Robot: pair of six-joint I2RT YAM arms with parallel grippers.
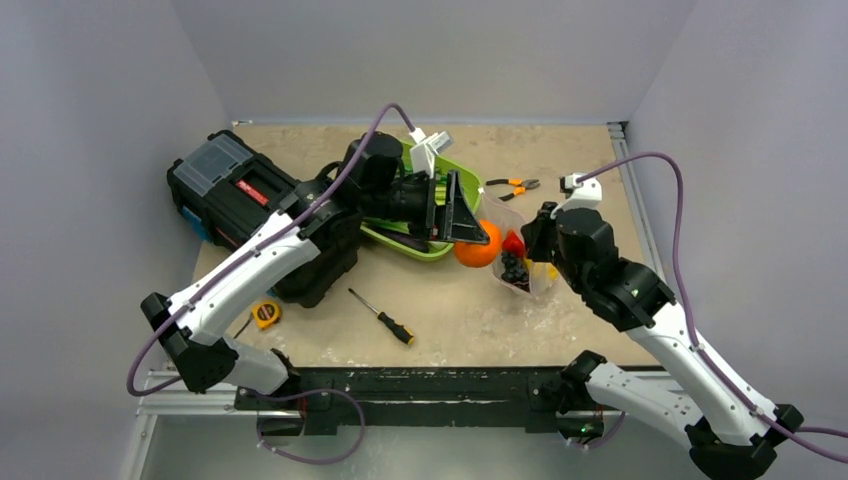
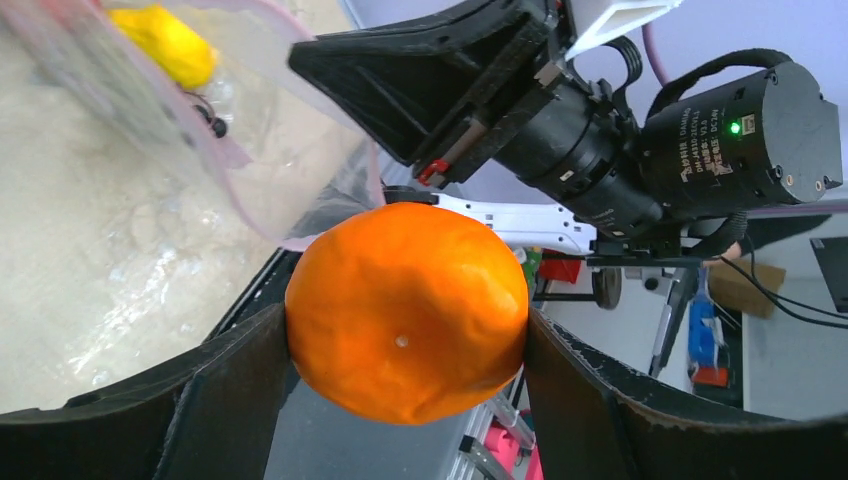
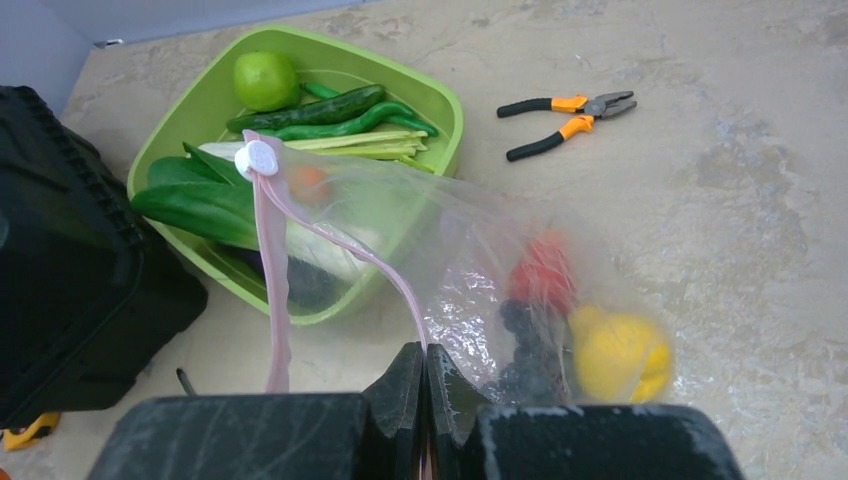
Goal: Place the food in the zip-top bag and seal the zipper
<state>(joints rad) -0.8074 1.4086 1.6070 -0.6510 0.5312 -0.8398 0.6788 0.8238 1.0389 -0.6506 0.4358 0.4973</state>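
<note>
While our left gripper holds the orange between wide-set fingers, the bag lies just to its right, mouth turned toward the fruit, and our right gripper, pinched fully together, holds the zipper up; a short rightward push should do.

Robot lab test cell; plain grey walls enclose tabletop; toolbox, pliers, screwdriver lying about.

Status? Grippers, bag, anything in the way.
Left gripper clamped on orange, beside zip-top bag mouth. Right gripper shut, pinching the zipper edge. Lemon, pepper, grapes inside. No blocker seen.
</note>
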